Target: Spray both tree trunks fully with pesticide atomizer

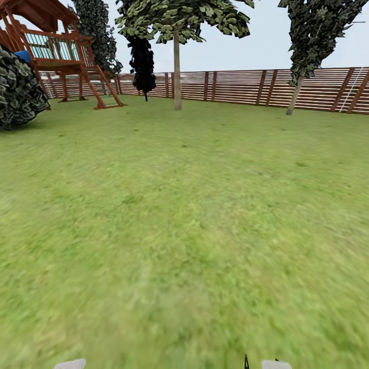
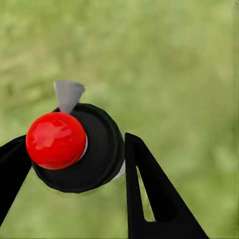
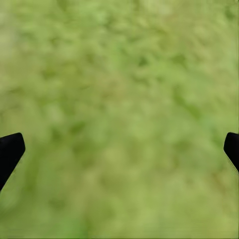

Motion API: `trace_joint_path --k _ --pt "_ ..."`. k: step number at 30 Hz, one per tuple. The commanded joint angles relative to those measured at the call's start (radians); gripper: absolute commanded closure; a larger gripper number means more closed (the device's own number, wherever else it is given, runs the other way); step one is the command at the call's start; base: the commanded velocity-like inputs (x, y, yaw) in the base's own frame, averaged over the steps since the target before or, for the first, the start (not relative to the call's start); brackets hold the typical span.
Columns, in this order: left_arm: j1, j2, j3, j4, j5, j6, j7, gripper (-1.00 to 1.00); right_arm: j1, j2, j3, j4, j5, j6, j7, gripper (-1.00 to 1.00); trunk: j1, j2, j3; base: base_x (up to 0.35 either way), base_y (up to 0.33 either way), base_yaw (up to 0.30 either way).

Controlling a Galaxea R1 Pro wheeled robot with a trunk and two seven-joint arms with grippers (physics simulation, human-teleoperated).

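Head view: a wide grass lawn (image 1: 184, 230) runs to a brown slatted wooden fence (image 1: 241, 84). A tree (image 1: 177, 31) with a straight pale trunk (image 1: 177, 77) stands just ahead of the fence, near the middle. A second tree (image 1: 312, 36) with a thin leaning trunk (image 1: 293, 97) stands to the right. A dark narrow conifer (image 1: 142, 61) sits left of the central tree. A red-brown wooden play tower (image 1: 56, 46) with a ladder stands at far left, a dark leafy shrub (image 1: 18, 89) beside it. Pale parts of the robot's arms show at the bottom edge.

Left wrist view: the left gripper (image 2: 74, 159) pinches the pesticide atomizer (image 2: 84, 149), one black finger (image 2: 154, 194) on each side of its round black body. The atomizer has a red ball top (image 2: 56, 140) and a grey nozzle (image 2: 68, 94); it hangs above blurred grass.

Right wrist view: the right gripper (image 3: 119, 149) stands spread wide, holding nothing, its black fingertips (image 3: 10, 149) at opposite picture edges over grass.
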Motion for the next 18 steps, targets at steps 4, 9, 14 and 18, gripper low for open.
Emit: trace_joint_path --k 4,9,14,18 --pt "0.001 0.0 0.0 0.0 0.0 0.0 0.0 1.0 0.0 0.0 0.0 0.0 0.0 0.0 0.0 -1.0 0.0 0.0 0.0 0.339 0.0 0.0" --pt "0.0 0.0 0.0 0.0 0.0 0.0 0.0 1.0 0.0 0.0 0.0 0.0 0.0 0.0 0.0 -1.0 0.0 0.0 0.0 0.34 0.0 0.0" --pt "0.001 0.0 0.0 0.0 0.0 0.0 0.0 1.0 0.0 0.0 0.0 0.0 0.0 0.0 0.0 -1.0 0.0 0.0 0.0 0.339 0.0 0.0" --pt "0.0 0.0 0.0 0.0 0.0 0.0 0.0 1.0 0.0 0.0 0.0 0.0 0.0 0.0 0.0 -1.0 0.0 0.0 0.0 0.34 0.0 0.0"
